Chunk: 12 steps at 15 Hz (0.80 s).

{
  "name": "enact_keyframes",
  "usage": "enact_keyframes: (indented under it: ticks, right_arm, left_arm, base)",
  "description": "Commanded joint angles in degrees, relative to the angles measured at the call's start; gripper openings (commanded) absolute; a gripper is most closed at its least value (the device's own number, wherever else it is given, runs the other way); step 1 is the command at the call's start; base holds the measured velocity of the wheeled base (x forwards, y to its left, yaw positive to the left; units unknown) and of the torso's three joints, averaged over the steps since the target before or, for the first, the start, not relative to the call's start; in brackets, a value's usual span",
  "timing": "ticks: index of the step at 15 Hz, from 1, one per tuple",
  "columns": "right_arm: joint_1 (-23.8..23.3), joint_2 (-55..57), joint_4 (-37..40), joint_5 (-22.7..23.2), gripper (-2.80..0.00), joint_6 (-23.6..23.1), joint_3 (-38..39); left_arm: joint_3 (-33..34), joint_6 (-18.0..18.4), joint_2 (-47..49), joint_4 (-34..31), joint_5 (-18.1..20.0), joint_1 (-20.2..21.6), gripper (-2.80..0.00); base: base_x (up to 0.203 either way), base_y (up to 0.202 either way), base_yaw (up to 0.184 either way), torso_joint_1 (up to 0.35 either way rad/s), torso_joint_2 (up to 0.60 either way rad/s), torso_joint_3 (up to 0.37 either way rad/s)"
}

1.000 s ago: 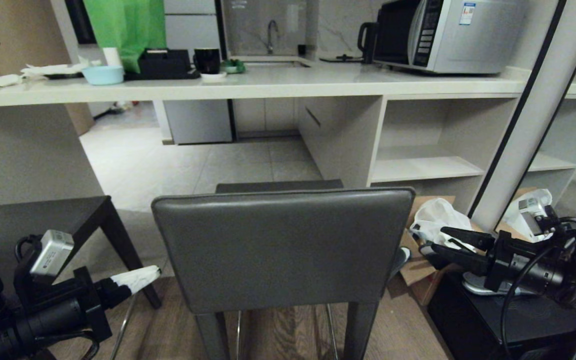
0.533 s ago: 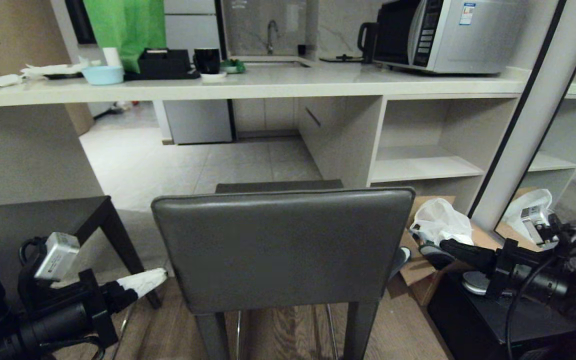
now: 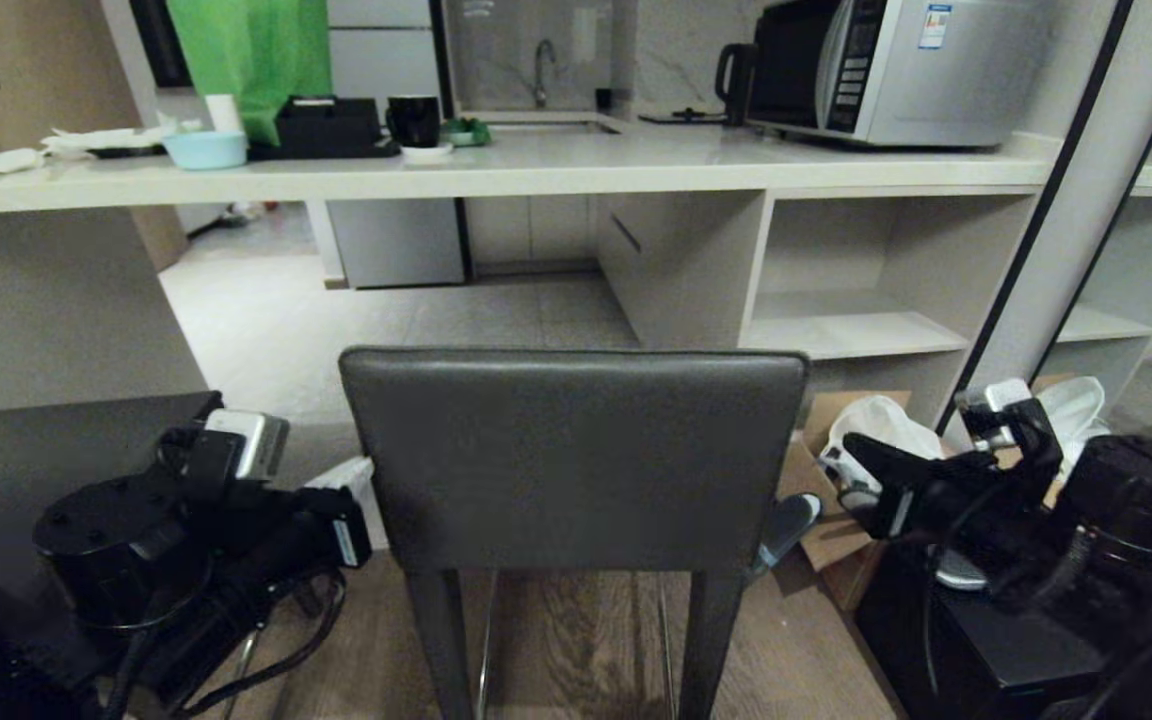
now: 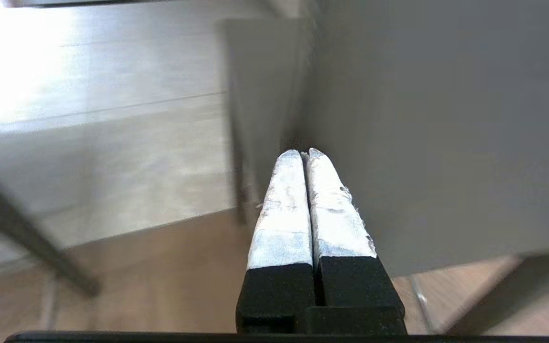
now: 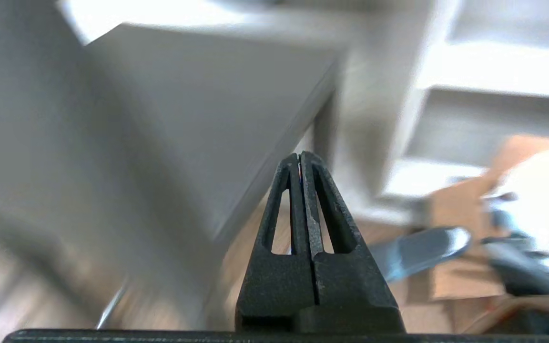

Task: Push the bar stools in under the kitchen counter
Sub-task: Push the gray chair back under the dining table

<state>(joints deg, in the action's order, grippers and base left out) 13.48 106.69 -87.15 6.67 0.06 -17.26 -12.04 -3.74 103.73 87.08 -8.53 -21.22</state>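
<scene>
1. The bar stool (image 3: pixel 573 455) is being shown from behind, standing on the wood floor in front of the kitchen desk (image 3: pixel 536 170), with its seat not yet under the worktop; a second stool (image 3: pixel 26 450) is partly seen at the left.
2. The left end effector (image 3: pixel 351 480) is being held just beside the backrest's left edge, its taped fingers (image 4: pixel 303 205) pressed together on nothing.
3. The right end effector (image 3: pixel 861 455) is being held near the backrest's right edge, its fingers (image 5: pixel 300 200) likewise pressed together and empty.
4. A tipping of the tall stool is being risked, in judgement, if force is applied high on the backrest while the legs are catching on the floor.
5. A sideways twist is also being risked if one side is pushed harder, sending the stool toward the shelf unit (image 3: pixel 851 300).
6. Compared with a second ago, both arms are being seen swung inward to the backrest, the right fingers have been closed, and the backrest is sitting farther off and more upright.
</scene>
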Motion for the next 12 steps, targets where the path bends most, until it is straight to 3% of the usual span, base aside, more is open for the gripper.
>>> enact_keyframes:
  ticks: [1,6,8,12]
  right_arm:
    - [5.0,3.2,-0.5,-8.3,-2.8,0.7,-3.5]
    - [5.6,4.0,-0.5,-8.7,-2.8,1.0,-3.6]
    - [5.6,5.4,-0.5,-9.0,-2.8,0.8,-5.1]
    - [6.9,5.7,-0.5,-11.1,-2.8,0.2,-7.1]
  left_arm:
    - [-0.7,-0.3,2.7,0.6,-5.0,-1.2,-2.8]
    - [5.7,-0.9,-3.3,0.6,-4.4,-0.7,-2.8]
    - [5.7,-1.6,-3.9,0.6,-2.5,4.2,-2.8]
    - [2.7,-1.7,-2.5,0.6,5.6,16.7,-2.8]
  base:
    - [0.0,0.0,0.0,0.0,0.0,0.0]
    - [0.0,0.0,0.0,0.0,0.0,0.0]
    - [0.0,0.0,0.0,0.0,0.0,0.0]
    - [0.0,0.0,0.0,0.0,0.0,0.0]
